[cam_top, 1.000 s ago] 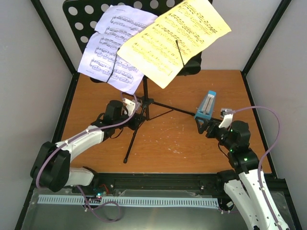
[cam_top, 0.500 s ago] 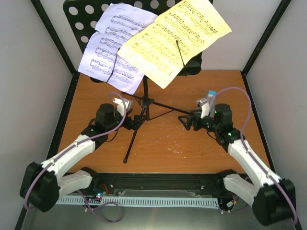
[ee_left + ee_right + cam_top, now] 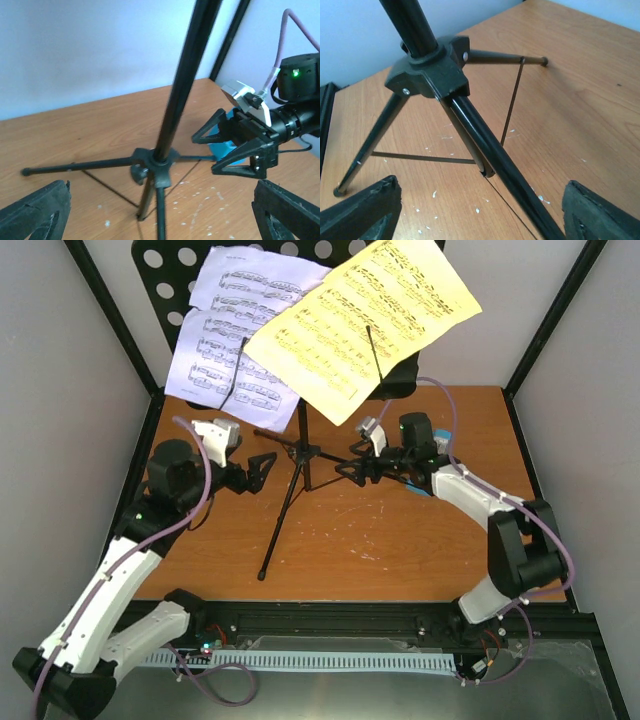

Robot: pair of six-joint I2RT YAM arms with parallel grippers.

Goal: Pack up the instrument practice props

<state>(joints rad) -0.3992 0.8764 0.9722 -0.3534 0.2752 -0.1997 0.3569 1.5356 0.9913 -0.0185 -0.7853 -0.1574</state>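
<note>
The black music stand (image 3: 303,430) stands on its tripod mid-table, its holed desk (image 3: 165,260) carrying a white sheet (image 3: 235,330) and a yellow sheet (image 3: 360,320). My left gripper (image 3: 256,471) is open, just left of the tripod hub (image 3: 155,160) and apart from it. From the right, my right gripper (image 3: 349,471) faces the hub (image 3: 427,70), also open, with one leg (image 3: 490,155) running between its fingers untouched. The blue metronome (image 3: 225,148) sits behind the right gripper (image 3: 205,155), mostly hidden. Both own-view grippers, the left (image 3: 160,215) and the right (image 3: 480,210), hold nothing.
The wooden table (image 3: 400,550) is fenced by black frame posts (image 3: 110,320) and pale walls. Tripod legs reach to the front (image 3: 263,575) and spread to both sides. A cable tray (image 3: 270,660) lies along the near edge.
My left gripper opened and drew back left from the tripod hub. The right arm swung left, away from the metronome, up to the hub, its jaws narrowing slightly.
</note>
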